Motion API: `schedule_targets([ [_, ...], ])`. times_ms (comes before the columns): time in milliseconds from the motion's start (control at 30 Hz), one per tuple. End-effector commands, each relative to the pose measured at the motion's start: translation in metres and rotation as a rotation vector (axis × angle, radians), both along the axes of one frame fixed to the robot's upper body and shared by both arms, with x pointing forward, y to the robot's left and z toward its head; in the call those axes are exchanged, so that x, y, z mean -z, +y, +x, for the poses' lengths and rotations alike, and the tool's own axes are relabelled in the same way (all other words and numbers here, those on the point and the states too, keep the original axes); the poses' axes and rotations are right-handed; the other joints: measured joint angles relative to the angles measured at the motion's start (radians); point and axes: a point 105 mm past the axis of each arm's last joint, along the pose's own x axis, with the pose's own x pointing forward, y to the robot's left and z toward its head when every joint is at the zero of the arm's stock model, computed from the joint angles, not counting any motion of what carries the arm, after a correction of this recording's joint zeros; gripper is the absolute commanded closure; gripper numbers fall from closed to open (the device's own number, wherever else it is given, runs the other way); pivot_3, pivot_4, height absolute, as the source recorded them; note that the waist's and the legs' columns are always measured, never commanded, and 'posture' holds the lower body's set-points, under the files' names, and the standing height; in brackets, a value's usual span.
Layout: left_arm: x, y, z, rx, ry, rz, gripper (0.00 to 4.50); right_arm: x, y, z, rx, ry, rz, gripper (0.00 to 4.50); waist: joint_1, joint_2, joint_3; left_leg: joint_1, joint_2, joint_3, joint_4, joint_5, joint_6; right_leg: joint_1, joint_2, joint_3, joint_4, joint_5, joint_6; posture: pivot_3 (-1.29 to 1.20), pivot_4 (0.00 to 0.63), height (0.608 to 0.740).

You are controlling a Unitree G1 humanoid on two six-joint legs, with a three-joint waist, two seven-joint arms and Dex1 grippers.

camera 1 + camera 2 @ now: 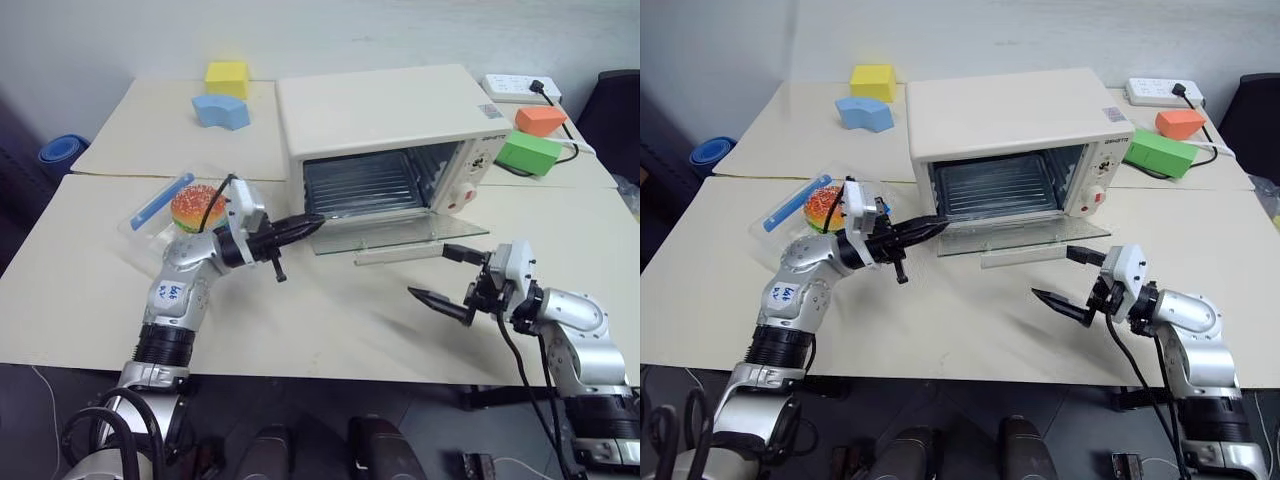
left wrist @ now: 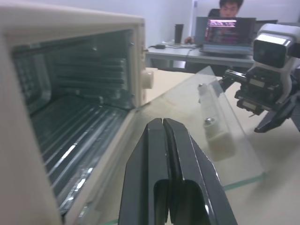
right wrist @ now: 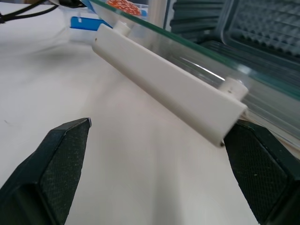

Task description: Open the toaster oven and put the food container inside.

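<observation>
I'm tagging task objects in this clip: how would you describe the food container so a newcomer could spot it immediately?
Start at the cream-white toaster oven, whose glass door is tilted open above the table. On the tabletop off the oven's left side, behind the left gripper, sits the food container. Unlike the solid blue and yellow foam blocks further back, it is clear plastic with a blue clip strip and a toy hamburger inside.

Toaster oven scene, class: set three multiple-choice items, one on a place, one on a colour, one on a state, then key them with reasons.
1. Where is the food container?
A. inside the oven
B. on the table left of the oven
C. in the right gripper

2. What colour is the block beside the yellow block?
A. blue
B. red
C. black

3. How is the toaster oven door?
A. shut
B. removed
C. folded down open

Answers: 1 B, it sits behind the left arm; 2 A, the blue block lies next to it; 3 C, the glass is tilted down and the cavity shows.
</observation>
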Motion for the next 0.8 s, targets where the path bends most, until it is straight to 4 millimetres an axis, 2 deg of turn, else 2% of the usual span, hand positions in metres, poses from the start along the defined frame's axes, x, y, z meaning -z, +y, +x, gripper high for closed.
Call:
schedule_targets([
  [33,0.003,-0.003,-0.007,0.046,-0.034,0.067,4.47,-0.007,-0.02,-0.011,0.099,-0.068,-0.001,0.0,0.002,0.0,0.0,0.0,0.0,0.0,0.0,0.0,0.0,0.001,0.0,0.0,0.0,0.0,0.0,0.0,0.15,0.74],
  [267,0.029,-0.01,-0.009,0.026,0.022,0.145,4.47,0.003,-0.055,-0.038,0.294,-0.065,0.016,0.0,0.004,0.0,0.0,0.001,-0.001,0.0,0.0,-0.001,0.002,0.001,0.0,0.001,0.0,0.0,0.0,0.0,0.15,0.74],
  [467,0.061,-0.014,-0.012,-0.036,0.037,0.232,4.47,-0.008,-0.075,-0.06,0.398,-0.095,0.017,0.0,0.005,0.0,0.0,0.002,-0.001,0.0,0.0,-0.002,0.004,0.002,0.0,0.001,0.0,0.0,0.0,0.0,0.15,0.74],
  [600,0.072,-0.016,-0.017,-0.071,0.063,0.206,4.47,-0.018,-0.066,-0.063,0.337,-0.095,0.046,0.0,0.006,0.0,0.0,0.003,0.0,-0.001,0.0,-0.003,0.005,0.003,0.0,0.001,0.0,0.0,0.0,0.0,0.15,0.74],
  [667,0.071,-0.014,-0.019,-0.078,0.052,0.195,4.47,-0.021,-0.059,-0.062,0.296,-0.099,0.048,0.0,0.004,0.0,0.0,0.004,0.0,0.0,0.0,-0.003,0.005,0.004,0.0,0.002,0.0,0.0,0.0,0.0,0.15,0.74],
  [800,0.046,0.004,-0.032,-0.093,0.042,0.057,3.68,-0.025,-0.033,-0.054,0.167,-0.098,0.083,0.0,-0.004,0.0,0.0,0.004,0.0,-0.001,0.0,-0.003,0.005,0.004,0.0,0.001,0.0,0.0,0.0,0.0,0.15,0.74],
])
